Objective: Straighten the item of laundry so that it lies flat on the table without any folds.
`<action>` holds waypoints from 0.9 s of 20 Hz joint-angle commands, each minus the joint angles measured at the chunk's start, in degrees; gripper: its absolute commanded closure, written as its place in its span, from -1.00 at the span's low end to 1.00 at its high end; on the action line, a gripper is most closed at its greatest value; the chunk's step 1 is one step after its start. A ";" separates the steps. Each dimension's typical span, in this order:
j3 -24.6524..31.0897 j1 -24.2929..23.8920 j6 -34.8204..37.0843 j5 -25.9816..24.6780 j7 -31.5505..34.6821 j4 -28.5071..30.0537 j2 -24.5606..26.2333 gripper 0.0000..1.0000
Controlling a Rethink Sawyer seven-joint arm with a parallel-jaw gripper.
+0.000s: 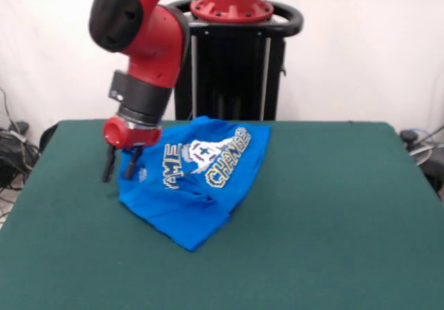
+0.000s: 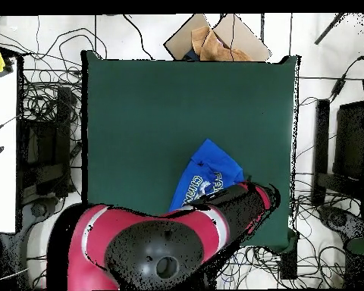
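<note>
Table (image 1: 333,206): dark green cloth top, cables on the floor around it.
T-shirt (image 1: 198,185): blue, rumpled (folds visible), near the robot's edge.
Gripper (image 1: 119,164): fingers spread, at the shirt's edge, grasping nothing.
Wall (image 1: 361,46): white.

Overhead view: the arm (image 2: 177,235) covers the near part of the T-shirt (image 2: 208,170), so only its far corner and a fragment of the print show; the pincer is mostly hidden beneath the arm there. The arm also hides the near edge of the surface (image 2: 177,98). Front view: arm cut off by the top edge, surface cut off at the bottom and left edges. The first word of the print is partly lost in folds. Pincer (image 1: 119,166) contact with the cloth cannot be resolved.
</note>
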 commanded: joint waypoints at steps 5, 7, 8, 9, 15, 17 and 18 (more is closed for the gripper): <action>16.53 -4.46 12.16 -11.47 10.26 -2.03 -7.96 -1.00; 21.26 -6.46 16.33 -11.69 9.97 2.89 -12.88 -1.00; 24.03 -7.85 18.62 -11.70 9.51 5.68 -15.71 -1.00; 27.34 -9.87 21.57 -10.78 7.43 8.43 -18.55 -1.00; 42.02 -20.11 33.41 -0.34 -2.70 21.43 -30.01 -1.00; 44.88 -21.57 34.21 1.69 -2.54 23.26 -29.85 -1.00; 45.27 -21.29 34.32 2.47 -1.88 23.55 -29.35 -1.00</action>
